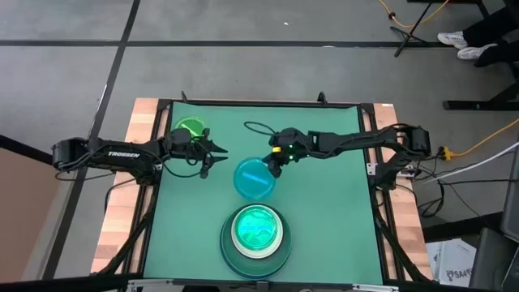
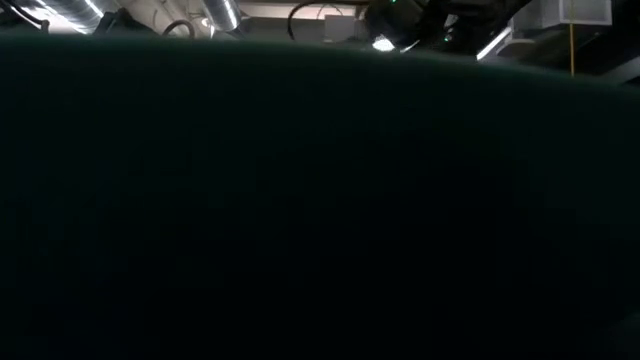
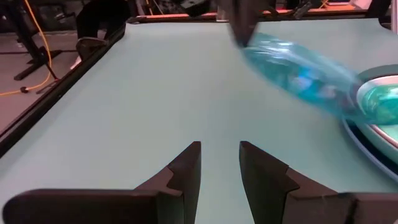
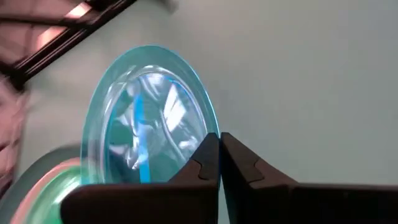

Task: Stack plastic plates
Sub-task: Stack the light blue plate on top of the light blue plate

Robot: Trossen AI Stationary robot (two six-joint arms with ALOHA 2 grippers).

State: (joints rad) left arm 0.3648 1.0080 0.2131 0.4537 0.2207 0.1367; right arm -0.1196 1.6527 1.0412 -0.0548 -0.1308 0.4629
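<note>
A small cyan translucent plate (image 1: 253,180) hangs tilted above the mat at mid-table, in my right gripper (image 1: 274,164), which is shut on it. Nearer the front edge stands a stack of plates (image 1: 255,235): a large dark green one at the bottom, a white one on it, a bright green translucent one on top. Another small bright green plate (image 1: 191,128) lies flat on the mat beside my left arm. My left gripper (image 1: 217,152) hovers open to the left of the cyan plate and touches nothing. The low view is almost wholly blocked by something dark. My right gripper pinches the cyan plate's rim (image 4: 208,134) between its two fingers, on the plate's far right side. The fingers (image 3: 244,25) slant down from the table's right. The plate is tilted, its held rim high and its opposite rim (image 3: 348,109) low, close by the stack; whether it touches there does not show.
Bare green mat (image 1: 324,219) lies right of the stack and along the left front. A black cable (image 1: 258,127) loops in the air from the right gripper. Black frame rails (image 1: 154,203) border the table. A person's shoes (image 1: 462,45) show on the floor beyond the far right corner.
</note>
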